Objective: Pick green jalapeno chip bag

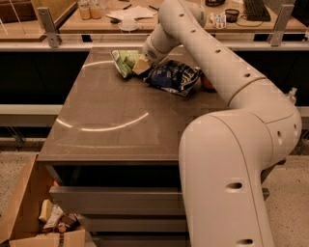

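The green jalapeno chip bag (125,61) is a light-green foil bag with white print, lying at the far side of the brown table (106,120). My gripper (140,66) is at the end of the white arm, right at the bag's right edge and touching it. A dark blue and white snack bag (173,76) lies just right of the gripper, partly under the arm.
A red round object (207,83) shows behind the arm, right of the blue bag. A counter with jars (90,9), papers and metal rail posts (47,20) runs behind the table. An open cardboard box (29,212) with items stands on the floor at lower left.
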`<action>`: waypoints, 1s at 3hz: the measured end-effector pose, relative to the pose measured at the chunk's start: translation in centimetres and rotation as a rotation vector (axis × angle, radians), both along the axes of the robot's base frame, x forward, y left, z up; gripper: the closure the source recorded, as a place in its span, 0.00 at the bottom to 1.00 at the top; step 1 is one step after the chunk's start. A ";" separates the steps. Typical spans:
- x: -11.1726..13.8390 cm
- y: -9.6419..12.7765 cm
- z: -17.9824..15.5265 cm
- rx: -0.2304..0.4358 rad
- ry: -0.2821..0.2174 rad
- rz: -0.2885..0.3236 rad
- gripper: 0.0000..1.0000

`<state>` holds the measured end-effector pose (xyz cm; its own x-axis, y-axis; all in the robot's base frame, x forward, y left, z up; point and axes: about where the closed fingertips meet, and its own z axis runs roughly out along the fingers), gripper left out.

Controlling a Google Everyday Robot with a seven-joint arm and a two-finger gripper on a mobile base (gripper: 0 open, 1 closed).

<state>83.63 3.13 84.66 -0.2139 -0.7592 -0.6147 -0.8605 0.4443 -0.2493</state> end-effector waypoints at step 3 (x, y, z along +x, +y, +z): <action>0.0 0.0 0.0 0.000 0.000 0.000 1.00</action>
<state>83.63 3.15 84.64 -0.2137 -0.7592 -0.6147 -0.8606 0.4440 -0.2493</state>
